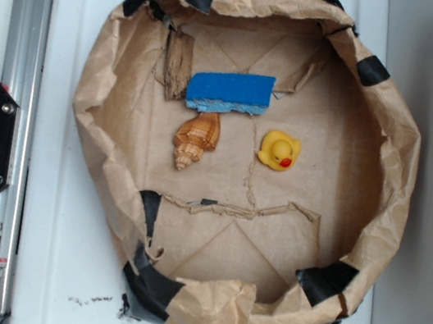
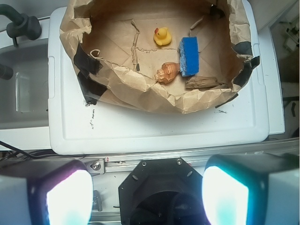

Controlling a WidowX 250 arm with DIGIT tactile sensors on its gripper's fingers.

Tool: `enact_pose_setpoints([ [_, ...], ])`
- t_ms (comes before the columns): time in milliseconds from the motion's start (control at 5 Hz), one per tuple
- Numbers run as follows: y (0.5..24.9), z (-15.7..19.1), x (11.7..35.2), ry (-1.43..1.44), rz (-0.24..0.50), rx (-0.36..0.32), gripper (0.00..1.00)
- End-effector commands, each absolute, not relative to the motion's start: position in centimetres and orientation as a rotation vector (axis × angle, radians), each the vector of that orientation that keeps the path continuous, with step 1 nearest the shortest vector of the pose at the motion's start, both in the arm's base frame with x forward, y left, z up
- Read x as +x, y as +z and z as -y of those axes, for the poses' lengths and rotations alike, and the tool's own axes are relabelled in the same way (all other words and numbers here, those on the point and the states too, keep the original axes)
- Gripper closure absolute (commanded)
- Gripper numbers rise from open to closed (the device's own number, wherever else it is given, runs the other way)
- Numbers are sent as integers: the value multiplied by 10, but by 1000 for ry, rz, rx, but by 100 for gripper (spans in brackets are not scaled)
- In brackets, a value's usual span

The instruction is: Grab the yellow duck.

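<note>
1. While the gripper (image 2: 147, 194) is hanging well back over the robot's base, with its two fingers (image 2: 63, 197) standing far apart and nothing between them, the yellow duck (image 1: 278, 150) is sitting untouched on the floor of the brown paper basin (image 1: 370, 238).
2. Seen from the wrist view, the yellow duck (image 2: 162, 36) is lying straight ahead and far off, only slightly to the right of the midline between the fingers, beyond the near crumpled wall of the basin.
3. The duck is sitting upright, its red beak pointing toward the basin's open centre in the exterior view, away from the blue sponge (image 1: 230, 92).
4. The sponge is lying near the duck on one side, and the striped seashell (image 1: 194, 139) is resting apart from the duck, just beside the sponge's other end.
5. Judging from this, the reach is calling for a long advance over the near wall, then a descent onto the duck, keeping clear of the sponge.
</note>
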State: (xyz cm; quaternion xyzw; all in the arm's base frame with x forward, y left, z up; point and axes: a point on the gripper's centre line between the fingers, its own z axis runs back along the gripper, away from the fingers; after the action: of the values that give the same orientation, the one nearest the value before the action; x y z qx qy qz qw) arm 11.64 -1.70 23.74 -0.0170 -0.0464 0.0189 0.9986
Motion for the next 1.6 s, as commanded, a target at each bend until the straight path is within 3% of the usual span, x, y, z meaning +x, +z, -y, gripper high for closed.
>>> enact_pose_setpoints([
  [0, 237, 17, 116, 38, 93, -34, 0],
  [200, 244, -2, 166, 87, 245, -19, 0],
  [400, 228, -17, 213, 166, 393, -24, 0],
  [600, 190, -20, 248, 121, 387, -24, 0],
  [800, 138, -39, 269, 202, 316, 35, 0],
  [1400, 138, -39, 269, 202, 316, 35, 0],
])
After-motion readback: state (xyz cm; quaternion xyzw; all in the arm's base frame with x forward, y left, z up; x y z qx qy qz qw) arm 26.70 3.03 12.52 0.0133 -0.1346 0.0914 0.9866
